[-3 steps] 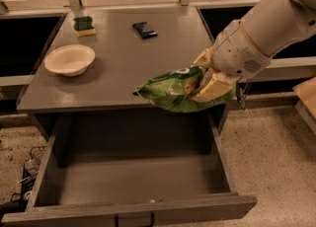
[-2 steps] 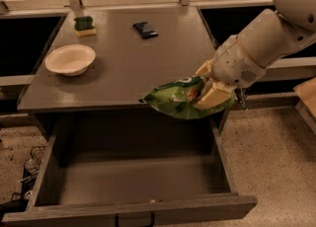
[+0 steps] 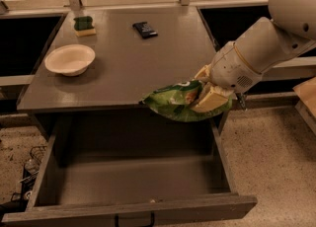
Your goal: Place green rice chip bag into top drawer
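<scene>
Since a second ago, the arm [image 3: 266, 43] has been coming a little lower and nearer to the front, and the green rice chip bag [image 3: 170, 103] has been going down with it, from well above the table top to a little above it. Now the gripper [image 3: 204, 89] is hanging at the right front corner of the table [image 3: 138, 63], above the right back part of the top drawer [image 3: 197, 209]. Its two tan fingers [image 3: 212, 98] are pinching the right end of the bag, one from each side. The bag is lying almost flat in the air, with its free end pointing to the left, and it is not touching the drawer floor. The drawer is standing pulled out wide under the table, and its dark handle [image 3: 134, 219] is showing at the middle of the front. On the table a white bowl [image 3: 70, 59] is sitting near the left side, a small green-topped sponge [image 3: 84, 25] is lying behind it, and a small dark packet [image 3: 145, 29] is lying near the back, well apart from the bag.
</scene>
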You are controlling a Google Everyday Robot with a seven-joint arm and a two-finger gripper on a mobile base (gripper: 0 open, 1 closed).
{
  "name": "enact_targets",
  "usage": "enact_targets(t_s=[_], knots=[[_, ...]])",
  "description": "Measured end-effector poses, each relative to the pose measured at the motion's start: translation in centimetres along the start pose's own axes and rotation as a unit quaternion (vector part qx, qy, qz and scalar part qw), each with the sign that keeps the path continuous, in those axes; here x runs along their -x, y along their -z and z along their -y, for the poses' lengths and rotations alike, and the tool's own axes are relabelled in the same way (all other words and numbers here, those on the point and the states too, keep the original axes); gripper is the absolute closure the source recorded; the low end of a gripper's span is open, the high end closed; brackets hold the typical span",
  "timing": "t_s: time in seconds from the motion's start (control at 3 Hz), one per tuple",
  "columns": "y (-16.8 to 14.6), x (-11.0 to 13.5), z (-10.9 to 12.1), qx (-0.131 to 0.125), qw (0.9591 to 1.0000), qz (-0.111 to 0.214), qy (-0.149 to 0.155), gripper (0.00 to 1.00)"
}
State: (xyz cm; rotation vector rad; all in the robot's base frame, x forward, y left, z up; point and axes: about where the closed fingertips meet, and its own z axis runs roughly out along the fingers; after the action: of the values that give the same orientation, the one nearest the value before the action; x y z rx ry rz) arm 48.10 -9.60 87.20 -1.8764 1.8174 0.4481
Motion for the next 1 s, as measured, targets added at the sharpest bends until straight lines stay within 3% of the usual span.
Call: enact_targets(t_s=[0.33, 0.67, 1.0], knots=[[-2.3, -1.9, 0.2, 0.002, 0.9997, -0.001, -0.026, 1.0], [-3.3, -2.8, 0.3, 0.007, 0.9993, -0.001, -0.037, 1.0], [-3.7, -2.7, -1.1, 0.024, 0.9992, 0.008, -0.032, 1.0]])
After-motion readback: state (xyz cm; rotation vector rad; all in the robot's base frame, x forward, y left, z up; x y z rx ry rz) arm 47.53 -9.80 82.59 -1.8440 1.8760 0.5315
